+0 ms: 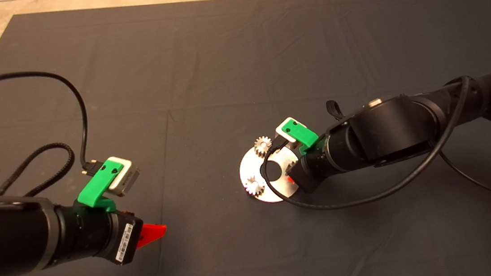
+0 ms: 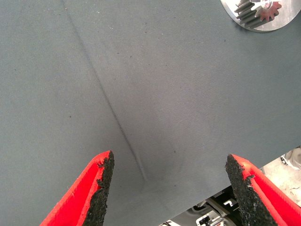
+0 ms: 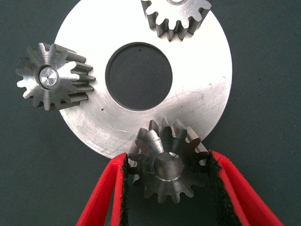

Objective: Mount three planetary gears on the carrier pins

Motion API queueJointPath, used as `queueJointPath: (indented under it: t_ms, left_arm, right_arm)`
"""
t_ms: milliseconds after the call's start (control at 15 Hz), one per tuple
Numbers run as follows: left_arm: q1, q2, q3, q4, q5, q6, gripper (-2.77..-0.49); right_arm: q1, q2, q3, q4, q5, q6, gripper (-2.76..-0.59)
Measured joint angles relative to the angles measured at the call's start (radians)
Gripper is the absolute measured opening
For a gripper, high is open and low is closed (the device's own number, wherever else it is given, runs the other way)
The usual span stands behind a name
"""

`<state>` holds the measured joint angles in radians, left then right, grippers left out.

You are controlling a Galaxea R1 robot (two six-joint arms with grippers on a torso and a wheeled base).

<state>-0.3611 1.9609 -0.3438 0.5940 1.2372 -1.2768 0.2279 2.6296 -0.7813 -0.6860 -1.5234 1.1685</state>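
The round silver plate (image 3: 197,89) with a large central hole lies on the mat, right of centre in the head view (image 1: 273,194). Two planetary gears sit on it: one (image 3: 49,77) with a carrier pin tip (image 3: 48,76) showing in its bore, another (image 3: 176,16) cut off by the picture edge. A third gear (image 3: 171,165) sits at the plate's rim, and my right gripper (image 3: 167,160) is shut on it, pads touching its teeth on both sides. Whether a pin is in its bore I cannot tell. My left gripper (image 2: 169,159) hovers open over bare mat, left of the plate.
The left wrist view catches the plate's edge (image 2: 282,21) with one gear (image 2: 261,9) on it. Black cables loop from both arms, one (image 1: 351,202) draping over the plate's near side. The dark mat (image 1: 202,61) stretches wide beyond the plate.
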Motion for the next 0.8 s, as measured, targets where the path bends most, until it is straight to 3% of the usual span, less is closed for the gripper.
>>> queueJointPath:
  t_ms: [800]
  left_arm:
    - [0.0,-0.002,0.0,0.0,0.0,0.0,-1.62]
  right_arm:
    - [0.0,-0.001,-0.003,-0.002,0.001,-0.054,-2.42]
